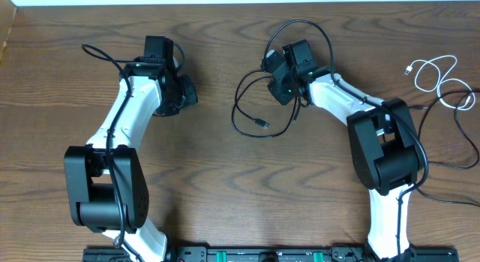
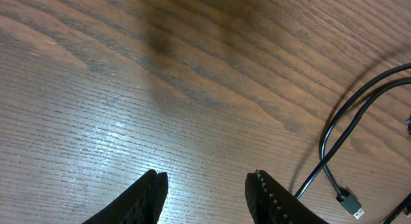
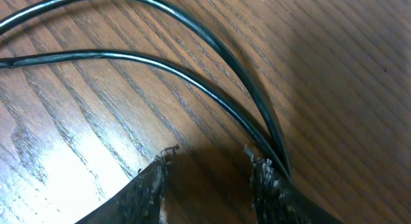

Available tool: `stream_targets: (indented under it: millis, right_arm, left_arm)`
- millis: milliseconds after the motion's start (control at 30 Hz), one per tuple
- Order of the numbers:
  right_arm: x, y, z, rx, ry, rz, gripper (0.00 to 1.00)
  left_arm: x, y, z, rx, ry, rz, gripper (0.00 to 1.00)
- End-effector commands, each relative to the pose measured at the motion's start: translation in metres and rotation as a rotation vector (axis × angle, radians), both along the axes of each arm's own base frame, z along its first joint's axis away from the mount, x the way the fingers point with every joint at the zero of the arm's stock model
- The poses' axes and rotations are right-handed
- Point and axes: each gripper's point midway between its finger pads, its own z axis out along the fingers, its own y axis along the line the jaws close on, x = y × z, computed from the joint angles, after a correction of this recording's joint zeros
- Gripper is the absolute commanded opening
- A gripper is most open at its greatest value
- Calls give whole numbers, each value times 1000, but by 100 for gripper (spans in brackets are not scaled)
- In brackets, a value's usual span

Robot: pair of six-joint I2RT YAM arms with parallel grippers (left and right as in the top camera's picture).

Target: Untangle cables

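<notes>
A black cable [image 1: 247, 104] lies in loose loops at the table's middle, its plug [image 1: 262, 124] pointing right, and the arm's own cord arcs behind the right wrist. My right gripper [image 1: 279, 93] sits low over these loops. In the right wrist view it [image 3: 209, 153] is open over bare wood, and two black strands [image 3: 212, 89] run past the outside of its right finger. My left gripper [image 1: 187, 95] is open to the left of the loops, holding nothing [image 2: 205, 176]; the black cable [image 2: 334, 128] and plug [image 2: 350, 203] lie to its right. A white cable [image 1: 439, 76] lies apart at far right.
A black cord [image 1: 450, 153] curves over the table by the right arm's base, near the white cable. The table's back edge [image 1: 240, 4] meets a pale wall. The arm bases stand along the near edge.
</notes>
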Motion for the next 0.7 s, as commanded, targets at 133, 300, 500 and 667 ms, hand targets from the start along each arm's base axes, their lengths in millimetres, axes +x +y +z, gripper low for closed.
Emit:
stream_targets:
  millis: [133,300,500,667]
  right_arm:
    - [15,7,17,39,-88,-5,42]
    - [22,-12,17,-14,-97,-88,47]
    - [4,-27,0,-61,4,-106,44]
    - [-2,-30,-6,-76,37,-105,35]
  left_arm:
    - [1,1,0,17,-1,-11,45]
    - [1,1,0,17,-1,-11,45]
    - [1,1,0,17,-1,-11,45]
    - [1,1,0,17,-1,-11,45]
